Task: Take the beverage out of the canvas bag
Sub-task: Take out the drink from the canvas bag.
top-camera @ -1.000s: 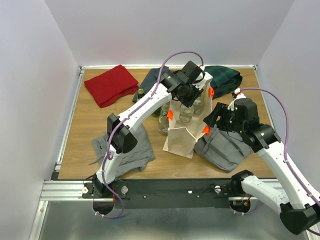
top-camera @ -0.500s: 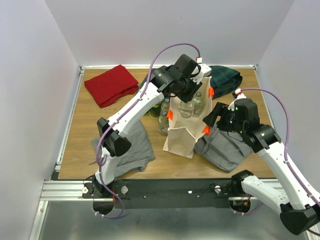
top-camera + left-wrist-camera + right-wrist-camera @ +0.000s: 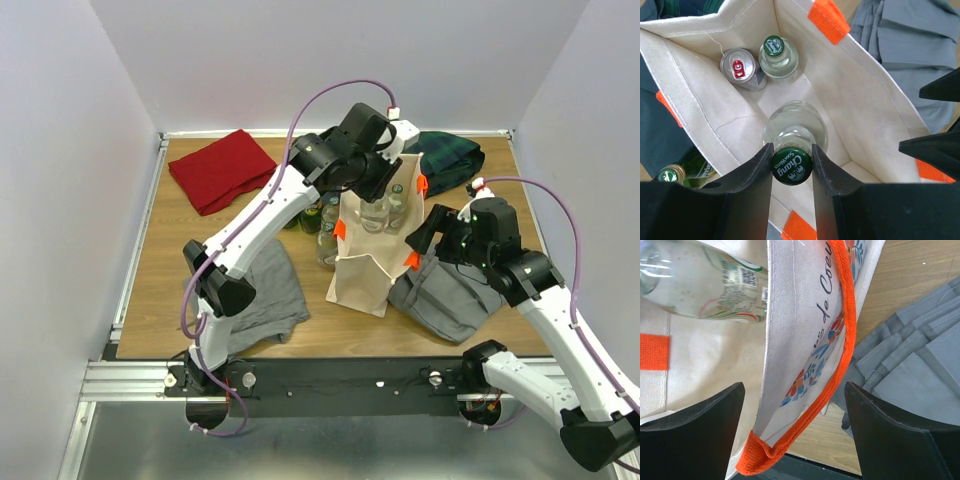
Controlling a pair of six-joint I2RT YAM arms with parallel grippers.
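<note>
The beige canvas bag (image 3: 362, 272) with orange handles stands upright mid-table. My left gripper (image 3: 384, 192) is over its open top, shut on the green cap of a clear glass bottle (image 3: 795, 127) that is still partly inside the bag. In the left wrist view the gripper (image 3: 792, 156) pinches the cap from both sides. A second green-capped bottle (image 3: 777, 56) and a silver can (image 3: 740, 67) stand deeper in the bag. My right gripper (image 3: 420, 240) is open at the bag's right side. In the right wrist view it (image 3: 795, 397) straddles the bag wall (image 3: 805, 330) and orange handle (image 3: 846, 340) without closing.
Four bottles (image 3: 327, 238) stand on the table left of the bag. Grey folded clothes lie at front left (image 3: 265, 295) and right of the bag (image 3: 450, 298). A red cloth (image 3: 220, 168) is at back left, a dark plaid cloth (image 3: 452, 158) at back right.
My left wrist has risen and shifted a little back-left above the bag with the bottle in its grip. The right arm has hardly moved.
</note>
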